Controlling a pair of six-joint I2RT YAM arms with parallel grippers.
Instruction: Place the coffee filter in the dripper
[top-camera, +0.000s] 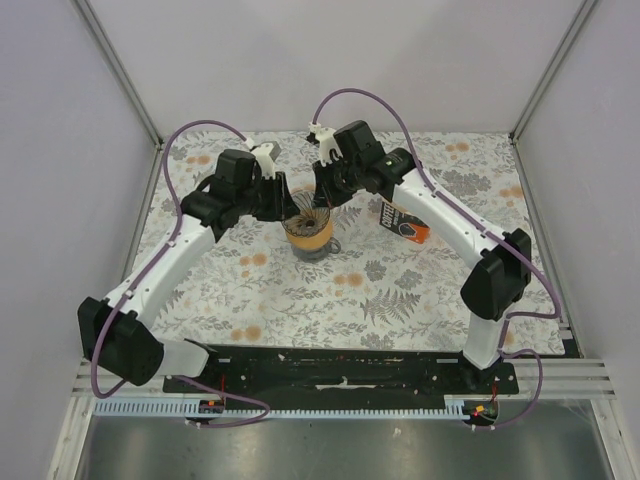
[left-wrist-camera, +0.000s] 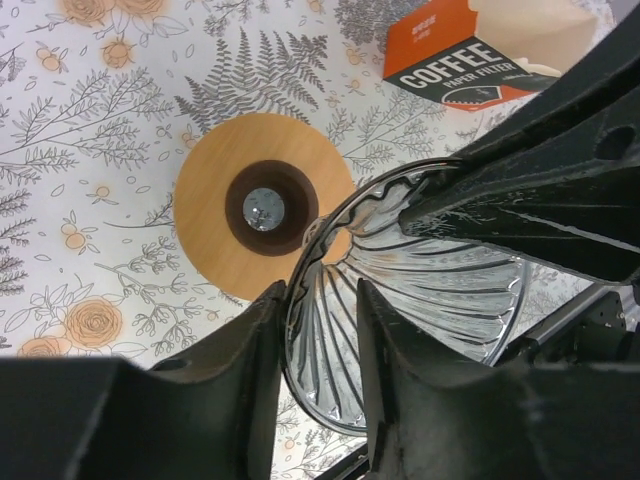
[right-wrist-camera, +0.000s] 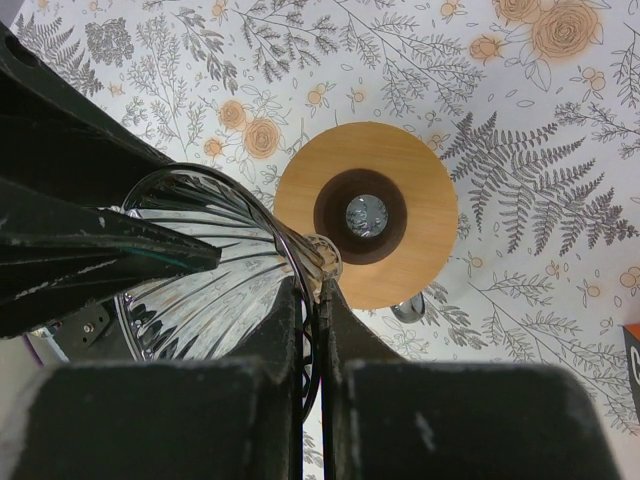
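Filter packet (left-wrist-camera: 470, 50) cut off by top edge

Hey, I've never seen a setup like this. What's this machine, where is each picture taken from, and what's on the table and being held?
These are two robot arms bolted to a table, each ending in a two-finger gripper. The overhead picture looks down on both. The other two come from small cameras on the wrists, so the dark shapes along the bottom are each arm's own fingers.

On the flowered tablecloth stands a tan ring with a dark hole, apparently part of the dripper. An orange packet lies nearby, with white paper filters poking out.

The right gripper pinches the rim of a ribbed glass cone. The left gripper straddles that rim from the other side, its fingers apart.
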